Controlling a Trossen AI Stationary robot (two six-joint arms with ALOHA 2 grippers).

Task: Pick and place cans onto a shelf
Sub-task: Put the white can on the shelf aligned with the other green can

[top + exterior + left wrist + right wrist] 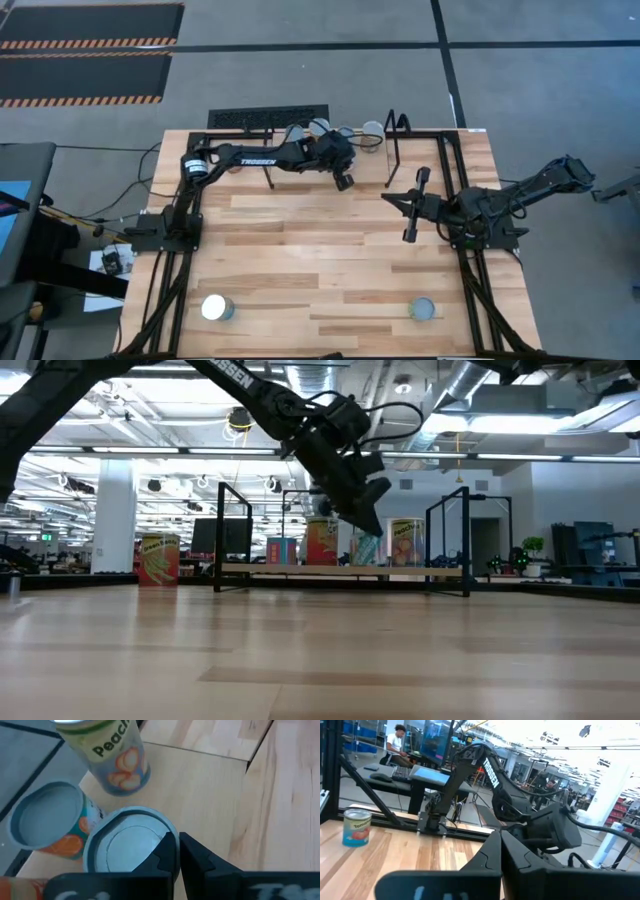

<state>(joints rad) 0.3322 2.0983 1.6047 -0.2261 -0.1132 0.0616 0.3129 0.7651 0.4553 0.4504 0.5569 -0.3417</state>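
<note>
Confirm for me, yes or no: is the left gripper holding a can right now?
No. In the left wrist view the left gripper has its dark fingers shut together on nothing, beside the silver-topped cylindrical can on the light-wood shelf.

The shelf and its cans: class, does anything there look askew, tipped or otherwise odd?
Yes. In the low view, the teal can on the shelf leans at a tilt, while the two cans beside it stand upright. The shut left hand hovers by them. Three cans remain on the table.
</note>
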